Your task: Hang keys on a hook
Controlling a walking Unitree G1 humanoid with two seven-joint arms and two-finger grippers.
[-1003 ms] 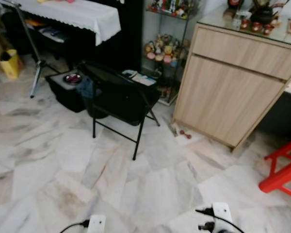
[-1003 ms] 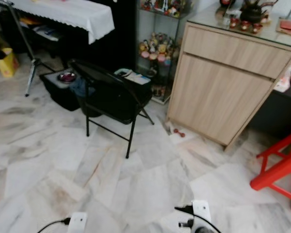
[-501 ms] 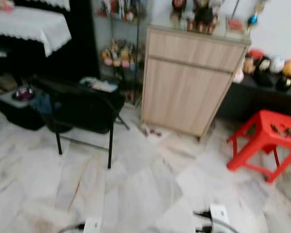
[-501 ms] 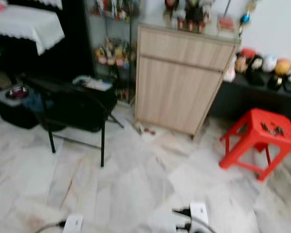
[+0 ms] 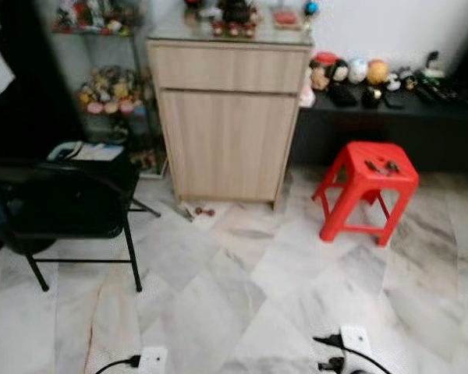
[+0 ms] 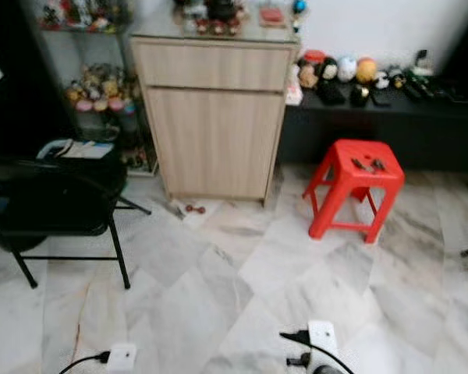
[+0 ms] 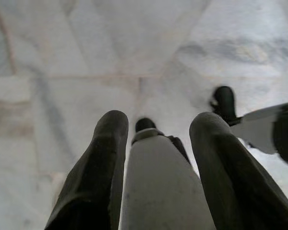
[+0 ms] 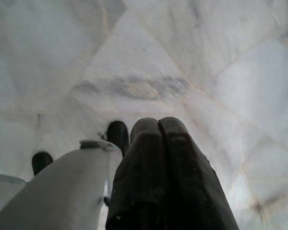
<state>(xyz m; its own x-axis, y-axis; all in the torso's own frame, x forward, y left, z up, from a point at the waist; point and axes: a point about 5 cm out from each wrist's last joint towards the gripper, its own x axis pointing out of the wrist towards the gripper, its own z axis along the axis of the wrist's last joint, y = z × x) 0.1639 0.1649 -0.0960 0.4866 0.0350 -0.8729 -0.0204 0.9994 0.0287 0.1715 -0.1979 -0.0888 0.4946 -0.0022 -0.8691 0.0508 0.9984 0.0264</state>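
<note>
My left gripper (image 7: pixel 156 123) hangs over the marble floor, its two black fingers (image 7: pixel 108 143) apart and nothing held between them; a silver limb of my own body lies beyond the gap. My right gripper (image 8: pixel 158 123) also hangs low over the floor, its fingers (image 8: pixel 146 143) pressed together and empty. The tops of both arms (image 5: pixel 153 358) (image 5: pixel 351 340) show at the lower edge of the eye views. A red plastic stool (image 5: pixel 365 181) stands ahead to the right with small dark marks (image 5: pixel 379 165) on its seat; I cannot tell what they are.
A light wooden cabinet (image 5: pixel 226 132) stands ahead against the wall, with trinkets on top. A black folding chair (image 5: pixel 62 206) is at the left. A low dark bench (image 5: pixel 390 117) with toys runs along the right wall. Open marble floor (image 5: pixel 242 296) lies between.
The whole picture has slid left, so the camera has turned right. The cabinet is now central, and the red stool and the bench are in full view. Both arms still hang low.
</note>
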